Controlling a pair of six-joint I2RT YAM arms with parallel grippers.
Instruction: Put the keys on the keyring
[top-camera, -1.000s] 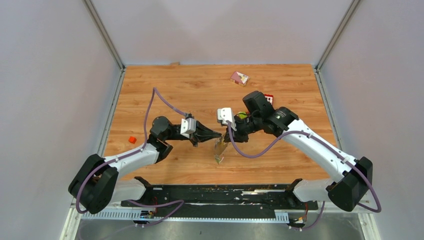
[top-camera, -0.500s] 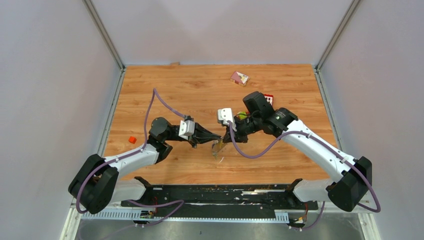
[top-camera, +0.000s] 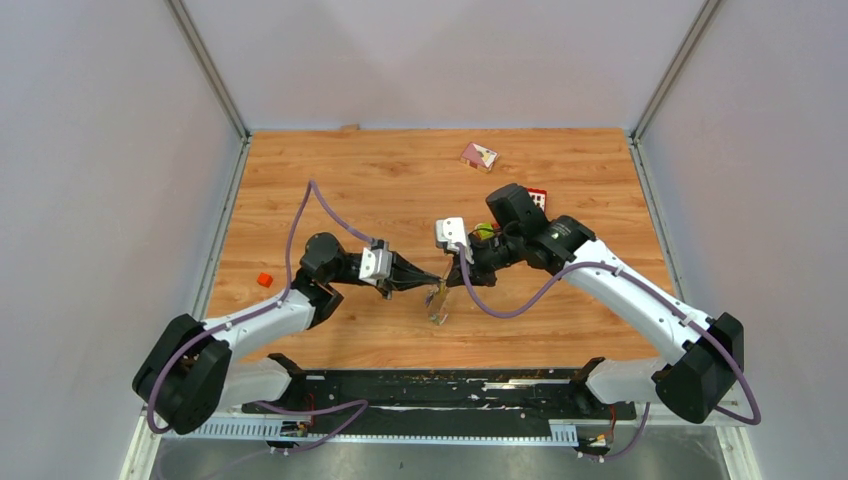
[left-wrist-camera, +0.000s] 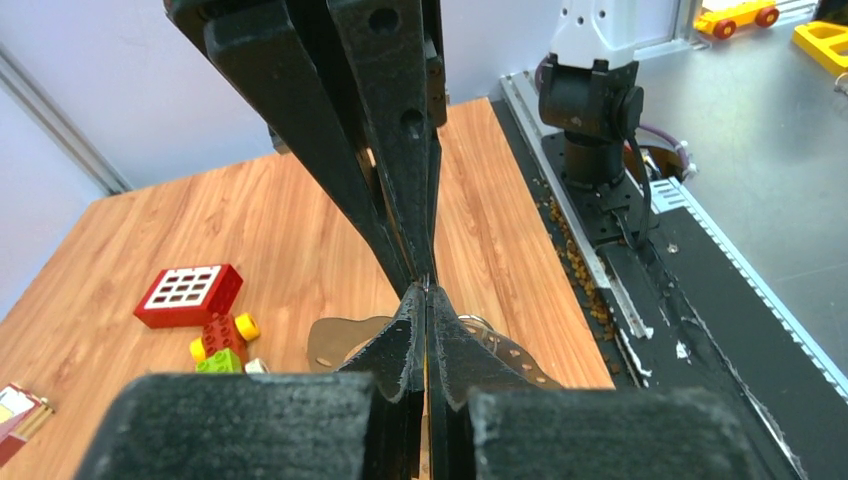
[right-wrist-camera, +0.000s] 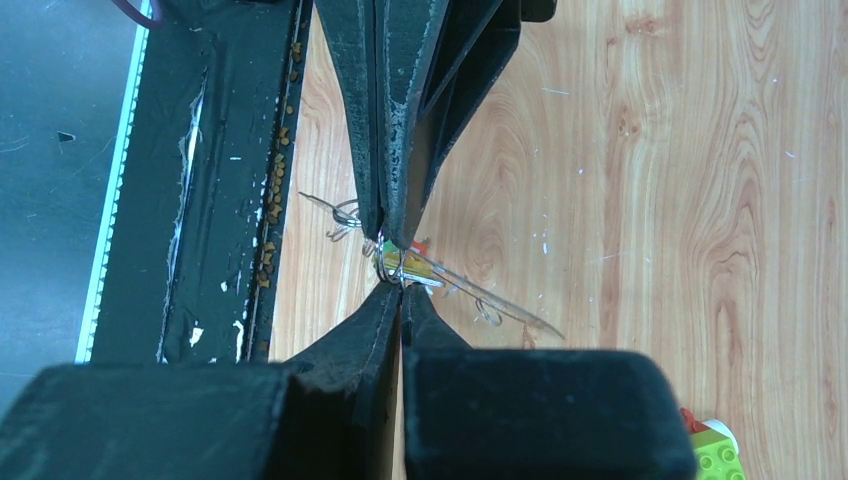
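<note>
**Two claws tip to tip, keyring hanging beneath**

The left claw (top-camera: 436, 279) is clenched, fingers pressed flat together. The right claw (top-camera: 456, 278) is clenched too and meets it nose to nose above the middle of the worktop (top-camera: 400, 180). The two point at each other along one left-right line.

In the right wrist view, a small wire ring sits exactly in the seam where the tips meet. The yellow tag of one of the keys (right-wrist-camera: 414, 262) is just beside it. My reading is that the right claw pinches that key at its ring and the left claw carries the keyring (left-wrist-camera: 505, 352). The pieces are so small that which finger grips what is a judgement.

The keyring hangs beneath the pinch, long axis roughly level, front to back. It shows as a flat pierced strip in the left wrist view and a thin edge-on sliver in the right. Neither arm is nearer, since both are on it. The coming move turns on the wire ring lying between the tips, in line with both claws, so threading will likely need a small twist, not a reach.

Further out behind the right arm lie a red block (left-wrist-camera: 190, 295) and a toy car (left-wrist-camera: 222, 340). Well to the left sits a small orange piece (top-camera: 264, 279), nearer the left arm. It is too small to tell whether it is the second key.
</note>
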